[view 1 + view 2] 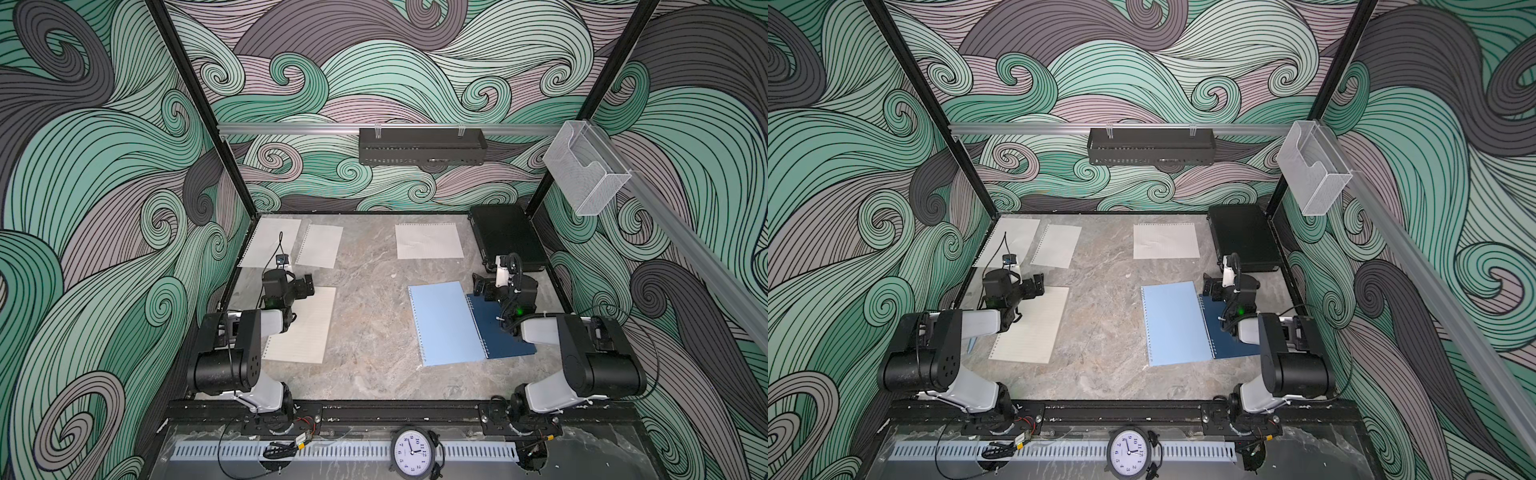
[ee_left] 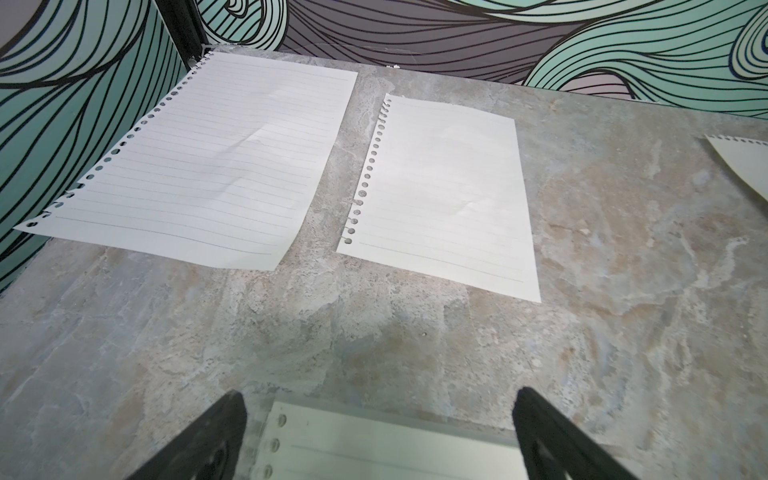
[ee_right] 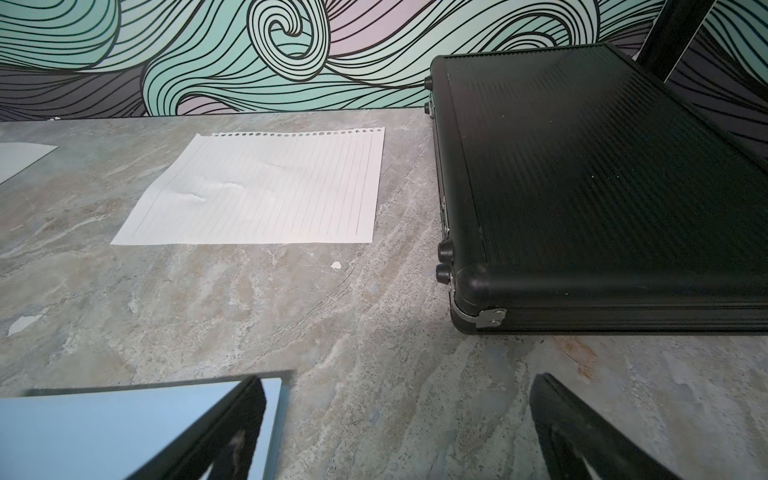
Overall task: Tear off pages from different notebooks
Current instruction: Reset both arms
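Three loose lined pages lie flat along the back of the table: two at the left (image 1: pixel 270 249) (image 1: pixel 319 246) and one at the middle (image 1: pixel 428 241). The cream notebook (image 1: pixel 307 328) lies at the left. My left gripper (image 1: pixel 307 284) hovers open over its far edge (image 2: pixel 374 440), jaws wide apart (image 2: pixel 380 399) and empty. The light blue notebook (image 1: pixel 444 324) lies right of centre, overlapping the dark navy notebook (image 1: pixel 503 336). My right gripper (image 1: pixel 482 289) hangs open and empty (image 3: pixel 399 380) past the blue cover's far corner (image 3: pixel 124 424).
A flat black case (image 1: pixel 507 237) fills the back right corner, close beyond my right gripper. Small paper scraps (image 3: pixel 336 264) dot the marble top. A black tray (image 1: pixel 422 145) and a clear holder (image 1: pixel 582 170) hang on the rails. A clock (image 1: pixel 412 453) stands at the front.
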